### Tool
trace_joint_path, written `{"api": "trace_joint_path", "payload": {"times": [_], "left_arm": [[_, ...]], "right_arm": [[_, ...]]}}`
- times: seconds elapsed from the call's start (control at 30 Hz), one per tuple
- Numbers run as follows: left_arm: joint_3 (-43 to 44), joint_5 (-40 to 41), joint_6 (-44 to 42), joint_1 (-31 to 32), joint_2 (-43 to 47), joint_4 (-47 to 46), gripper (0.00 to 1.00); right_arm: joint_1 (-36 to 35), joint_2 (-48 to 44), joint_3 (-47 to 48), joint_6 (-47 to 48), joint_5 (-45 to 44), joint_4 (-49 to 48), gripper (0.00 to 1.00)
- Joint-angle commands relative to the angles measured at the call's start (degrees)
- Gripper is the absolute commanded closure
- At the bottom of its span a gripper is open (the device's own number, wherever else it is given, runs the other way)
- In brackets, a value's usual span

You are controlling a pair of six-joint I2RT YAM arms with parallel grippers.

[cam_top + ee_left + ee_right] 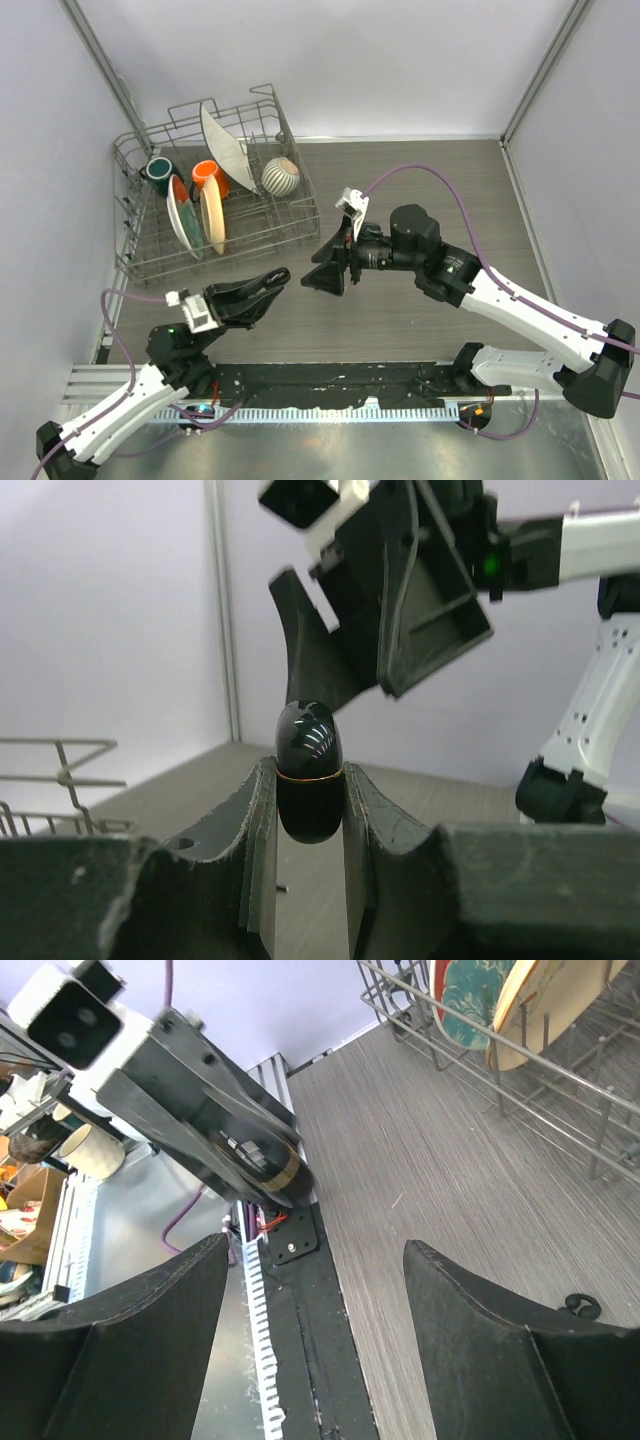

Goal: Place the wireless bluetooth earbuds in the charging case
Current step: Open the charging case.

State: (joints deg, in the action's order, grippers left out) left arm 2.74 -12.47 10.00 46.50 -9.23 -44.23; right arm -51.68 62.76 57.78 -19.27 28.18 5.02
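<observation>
Top view. Dish rack (200,262) sits at the far left of the surface (420,180) and holds plates, cups and a striped bowl. The left claw (272,278) hangs off the surface, just on the near side of the rack's front wall. The right claw (318,272) is beside the rack's near right corner, pointing toward the left claw, and the two are close but apart. The case cannot be made out from here.

Left wrist view. The left claw (309,768) is pressed together on a glossy black charging case (308,735). The case stands upright between the fingers, with a thin orange seam around its middle and its rounded top above the fingertips. The right claw (375,630) hangs above and beyond it, not touching. Rack wires (60,770) show at the left edge.

Right wrist view. The right claw (315,1250) is spread wide with nothing between its fingers. The left claw (285,1175) and the case (268,1165) are on the side away from the rack (480,1080). A tiny black earbud (580,1305), too small to be sure of, lies on the surface on the near side of the rack, just beside one finger.
</observation>
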Motion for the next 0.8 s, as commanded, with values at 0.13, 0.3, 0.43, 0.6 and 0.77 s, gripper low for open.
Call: {"api": "trace_joint_path", "payload": {"times": [0.13, 0.3, 0.43, 0.6, 0.77], "left_arm": [[-3.19, -4.32, -1.39, 0.08, -10.17, -3.76, 1.00], [-2.92, -5.64, -1.48, 0.08, -12.91, -6.30, 1.00], [-2.92, -5.29, -1.39, 0.08, -11.95, -7.01, 1.00], [-3.18, -3.79, -1.47, 0.08, -7.30, -5.35, 1.00], [-3.18, -3.44, -1.91, 0.08, -3.95, -1.57, 1.00]], "right_arm": [[-0.09, 1.92, 3.04, -1.47, 3.10, -4.67, 0.25], [-0.09, 2.54, 2.87, -1.04, 2.93, -3.70, 0.27], [-0.09, 2.89, 2.69, 0.10, 2.49, -1.69, 0.29], [-0.09, 2.89, 2.52, 1.43, 2.84, -0.01, 0.32], [-0.17, 3.51, 2.69, 0.73, 3.37, -0.44, 0.34]]}}
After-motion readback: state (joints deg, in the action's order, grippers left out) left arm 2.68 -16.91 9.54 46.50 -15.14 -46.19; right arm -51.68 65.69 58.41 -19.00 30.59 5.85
